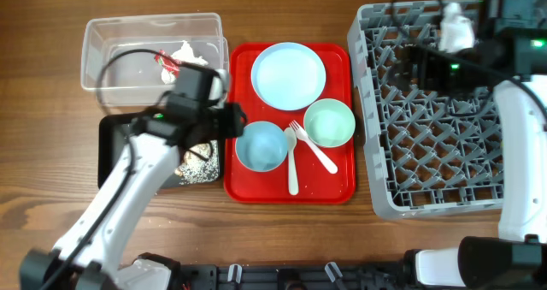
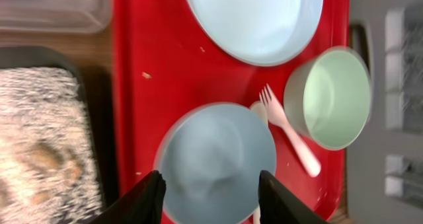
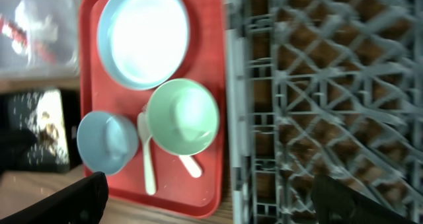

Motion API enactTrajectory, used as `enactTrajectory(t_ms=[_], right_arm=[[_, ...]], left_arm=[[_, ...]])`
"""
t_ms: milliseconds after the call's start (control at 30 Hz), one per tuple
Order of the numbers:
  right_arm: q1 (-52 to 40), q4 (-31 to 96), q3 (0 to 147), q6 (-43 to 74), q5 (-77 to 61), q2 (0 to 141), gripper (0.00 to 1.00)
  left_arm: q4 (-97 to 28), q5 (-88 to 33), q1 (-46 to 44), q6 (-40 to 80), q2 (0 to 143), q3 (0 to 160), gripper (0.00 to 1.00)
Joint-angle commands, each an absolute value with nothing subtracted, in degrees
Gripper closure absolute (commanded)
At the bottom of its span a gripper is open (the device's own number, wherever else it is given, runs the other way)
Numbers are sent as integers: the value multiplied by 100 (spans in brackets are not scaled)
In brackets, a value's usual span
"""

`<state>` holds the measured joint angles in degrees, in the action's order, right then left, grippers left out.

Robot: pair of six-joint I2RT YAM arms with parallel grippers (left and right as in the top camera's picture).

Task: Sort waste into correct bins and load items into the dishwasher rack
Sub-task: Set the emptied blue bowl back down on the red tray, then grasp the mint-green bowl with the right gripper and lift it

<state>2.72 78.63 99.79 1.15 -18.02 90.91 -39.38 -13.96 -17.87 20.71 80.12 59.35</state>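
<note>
The pale blue bowl (image 1: 261, 146) sits on the red serving tray beside the mint green bowl (image 1: 329, 121), the pale blue plate (image 1: 289, 74), the white fork (image 1: 312, 149) and the spoon (image 1: 292, 166). My left gripper (image 2: 211, 197) is open, its fingers above the edge of the blue bowl (image 2: 218, 158) and not touching it. My right gripper (image 3: 211, 201) is open and empty over the left side of the grey dishwasher rack (image 1: 427, 153). The clear tub (image 1: 111, 50) holds the red wrapper (image 1: 165, 63) and white tissue (image 1: 190, 52). The black tray (image 1: 115, 149) holds food scraps (image 1: 201, 166). The yellow cup is out of view.
The red serving tray (image 1: 291, 189) lies between the two bins on the left and the rack on the right. My left arm crosses over the black tray. Bare wooden table shows along the front and far left.
</note>
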Motion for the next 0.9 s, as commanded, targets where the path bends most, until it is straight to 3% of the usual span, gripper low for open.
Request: enactTrajectory(t_ms=[0,433,867], right_arm=[[-322,7872,9953,10,-1892,9347,0],[-1909,7251,9636,499,-563,10895,2],[-2071,6683,9633,1197,434,12138,2]], left_arm=[[-4143,-1343,-1291,2322,7627,6049,52],[-4401,-1341,-937,2366,7575,6045,46],[-4401,-1341,-937,2364,7575,6045,44]])
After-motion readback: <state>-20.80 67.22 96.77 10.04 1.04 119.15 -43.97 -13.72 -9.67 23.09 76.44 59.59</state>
